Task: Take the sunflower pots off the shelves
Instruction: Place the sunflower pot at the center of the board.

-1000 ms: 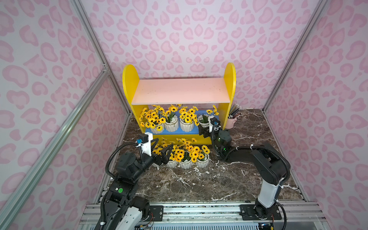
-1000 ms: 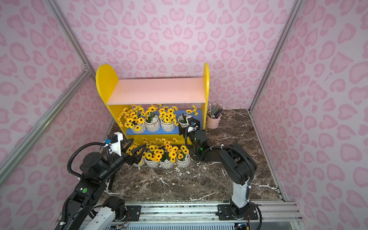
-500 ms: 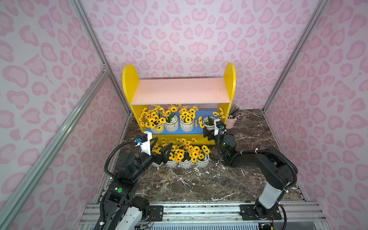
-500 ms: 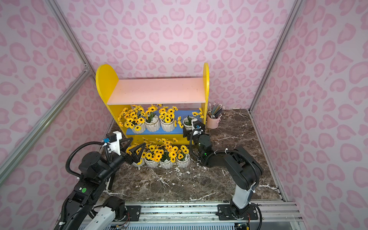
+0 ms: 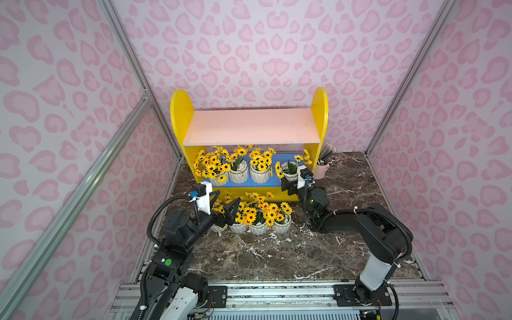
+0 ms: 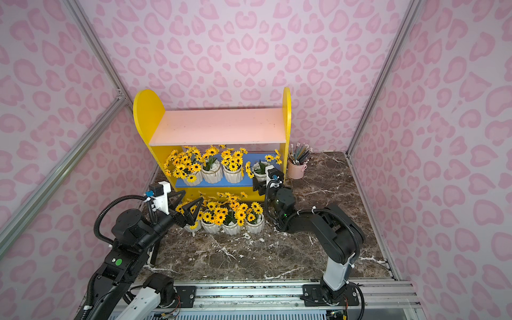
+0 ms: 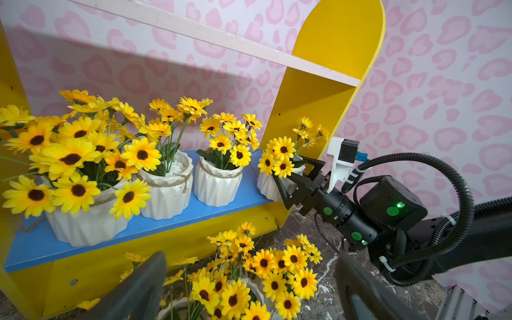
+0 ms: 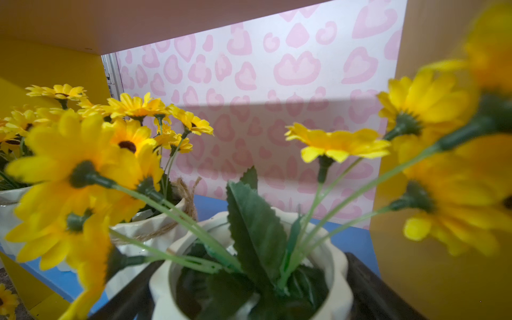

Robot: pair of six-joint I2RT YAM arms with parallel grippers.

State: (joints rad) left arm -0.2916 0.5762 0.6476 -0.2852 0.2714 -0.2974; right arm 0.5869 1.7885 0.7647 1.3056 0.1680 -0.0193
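Note:
The yellow shelves (image 5: 180, 119) have a bare pink upper board (image 5: 249, 127) and a blue lower board (image 5: 273, 181). Three sunflower pots (image 5: 238, 173) stand in a row on the blue board's left part. At that board's right end my right gripper (image 5: 289, 180) is shut on another white pot (image 8: 336, 266), a finger against each side, seen from the side in the left wrist view (image 7: 267, 185). Several more pots (image 5: 257, 227) stand in a row on the table before the shelves. My left gripper (image 5: 227, 196) hangs open above that row's left end, holding nothing.
A pink cup of pencils (image 5: 322, 169) stands on the table just right of the shelves, close behind my right wrist. The brown marble table (image 5: 277, 257) is walled on three sides by pink-patterned panels. A metal rail (image 5: 277, 293) runs along the front edge.
My right gripper and the pot in it have shifted a little to the right and forward at the blue board's end. The left arm has stayed still.

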